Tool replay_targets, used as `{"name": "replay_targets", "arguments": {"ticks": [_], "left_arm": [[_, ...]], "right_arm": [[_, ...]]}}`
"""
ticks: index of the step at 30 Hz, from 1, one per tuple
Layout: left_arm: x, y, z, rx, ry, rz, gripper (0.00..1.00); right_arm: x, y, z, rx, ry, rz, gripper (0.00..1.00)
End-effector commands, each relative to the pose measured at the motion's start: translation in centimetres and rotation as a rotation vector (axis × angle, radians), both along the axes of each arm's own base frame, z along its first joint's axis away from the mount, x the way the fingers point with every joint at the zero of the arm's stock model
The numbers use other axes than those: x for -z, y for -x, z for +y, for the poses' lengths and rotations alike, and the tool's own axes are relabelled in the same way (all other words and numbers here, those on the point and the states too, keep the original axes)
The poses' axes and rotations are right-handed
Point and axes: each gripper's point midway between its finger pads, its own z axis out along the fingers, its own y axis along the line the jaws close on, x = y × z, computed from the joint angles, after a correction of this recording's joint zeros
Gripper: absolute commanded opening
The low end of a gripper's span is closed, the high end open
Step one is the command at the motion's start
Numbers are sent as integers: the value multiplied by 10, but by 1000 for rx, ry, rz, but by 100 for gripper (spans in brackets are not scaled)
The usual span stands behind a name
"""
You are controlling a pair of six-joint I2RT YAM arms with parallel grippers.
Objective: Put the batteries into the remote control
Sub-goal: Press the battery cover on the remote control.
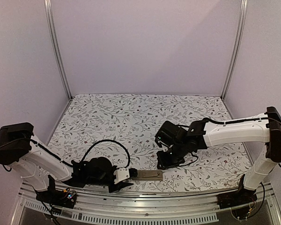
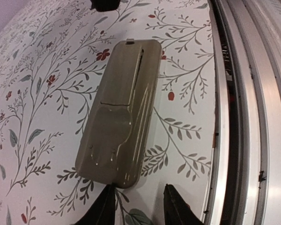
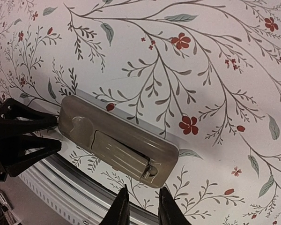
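Observation:
The remote control (image 1: 147, 175) lies back-up on the floral table near the front rail. Its tan-grey back fills the left wrist view (image 2: 122, 112) and shows in the right wrist view (image 3: 117, 140). The smooth cover (image 3: 119, 152) sits on the back, slightly askew, with a small gap and a metal contact showing at one end. No batteries are in view. My left gripper (image 2: 139, 208) is open, its fingers at the remote's near end, not around it. My right gripper (image 3: 142, 206) hovers over the remote's other end, its jaws a little apart and empty.
The metal front rail (image 2: 253, 117) runs right beside the remote. The left gripper's black fingers (image 3: 23, 136) show in the right wrist view at the remote's left end. A black cable (image 1: 107, 143) loops over the left arm.

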Motion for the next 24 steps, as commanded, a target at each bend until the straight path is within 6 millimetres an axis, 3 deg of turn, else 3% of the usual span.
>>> {"name": "replay_targets", "arguments": {"ticks": [1, 13, 24], "left_arm": [[-4, 1, -1, 2, 12, 13, 35], [-3, 2, -2, 7, 13, 17, 35], [-3, 2, -2, 10, 13, 16, 35]], "right_arm": [[17, 9, 2, 8, 16, 53, 20], [33, 13, 2, 17, 34, 86, 18], [38, 14, 5, 8, 34, 100, 9]]}}
